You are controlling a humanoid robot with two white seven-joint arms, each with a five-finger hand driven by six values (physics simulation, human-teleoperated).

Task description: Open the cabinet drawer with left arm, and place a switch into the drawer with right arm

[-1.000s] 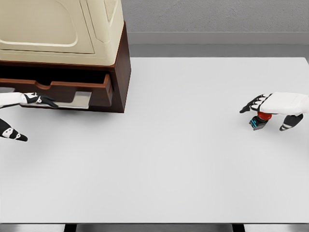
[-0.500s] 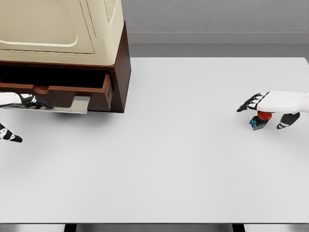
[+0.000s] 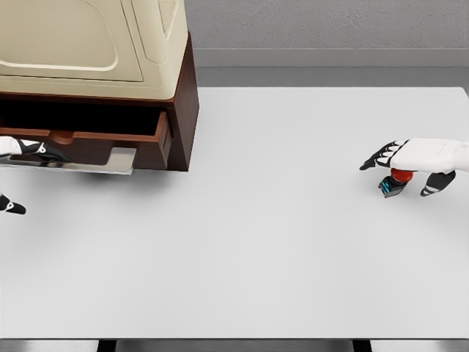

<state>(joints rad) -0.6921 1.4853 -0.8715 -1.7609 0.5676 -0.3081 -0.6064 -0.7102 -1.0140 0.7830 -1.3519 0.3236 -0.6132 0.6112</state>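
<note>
Looking down from the head camera, I see the cabinet (image 3: 95, 81) sitting at the desk's (image 3: 256, 242) ten o'clock corner, cream on top with a dark wood base. Its drawer (image 3: 102, 139) is pulled partway out, showing a dark gap above the front panel. My left hand (image 3: 22, 150) reaches in from the nine o'clock edge, its fingers lying along the grey handle plate (image 3: 95, 161) under the drawer front; I cannot tell whether they actually grip it, as most of the hand is cut off by the frame. Over at three o'clock my right hand (image 3: 414, 161) hovers palm down with its fingers (image 3: 377, 158) spread and holding nothing. The switch (image 3: 394, 182), red-capped on a dark base with a blue fleck, stands on the desk directly beneath that palm, well apart from the drawer.
</note>
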